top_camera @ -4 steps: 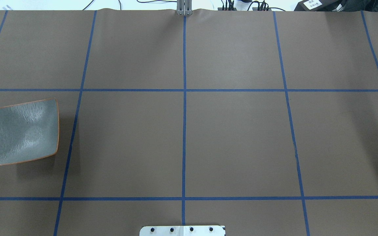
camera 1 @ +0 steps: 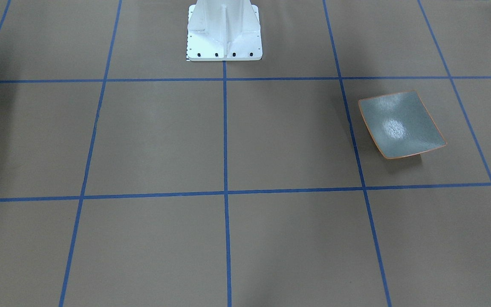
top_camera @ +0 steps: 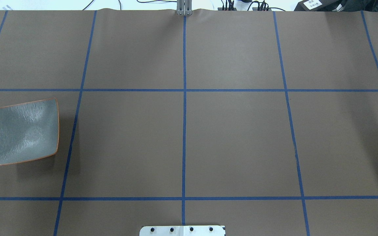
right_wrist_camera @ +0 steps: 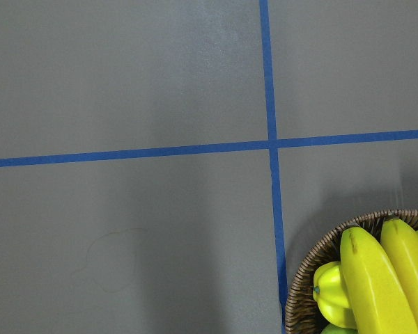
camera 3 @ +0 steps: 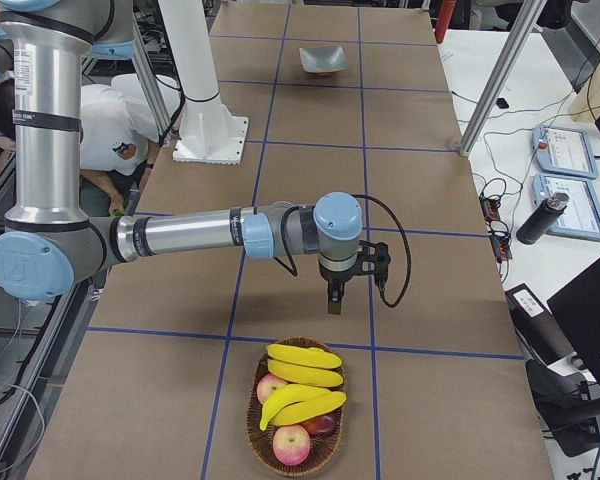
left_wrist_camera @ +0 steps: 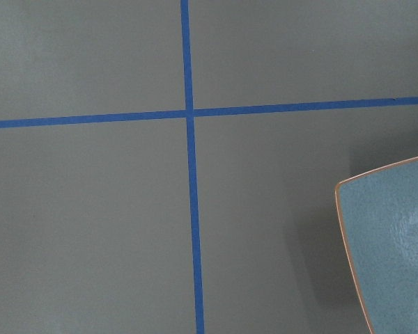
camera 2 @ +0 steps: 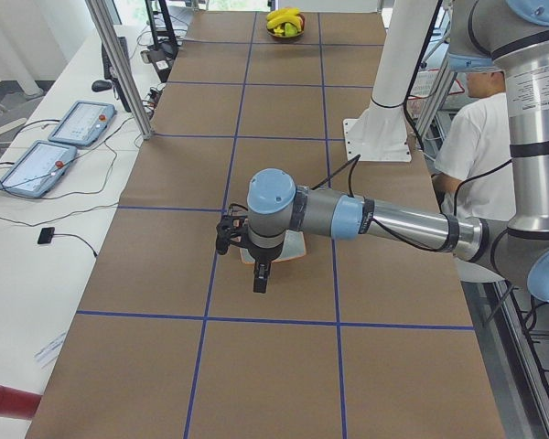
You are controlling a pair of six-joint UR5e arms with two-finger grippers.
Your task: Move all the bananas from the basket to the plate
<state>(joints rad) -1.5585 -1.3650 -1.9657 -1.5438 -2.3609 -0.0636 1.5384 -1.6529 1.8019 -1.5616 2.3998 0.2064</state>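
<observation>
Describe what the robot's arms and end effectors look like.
Both the left arm and right arm are silver tubes with grey joints and light-blue round caps. A black cable loops to each wrist. The left end effector and right end effector are small, black and narrow.

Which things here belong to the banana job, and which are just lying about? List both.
Job in hand:
bananas
basket
plate
left end effector
right end effector

Lying about:
apples, in the basket with the bananas
tablets, on the side bench
bottle, beside the tablets
</observation>
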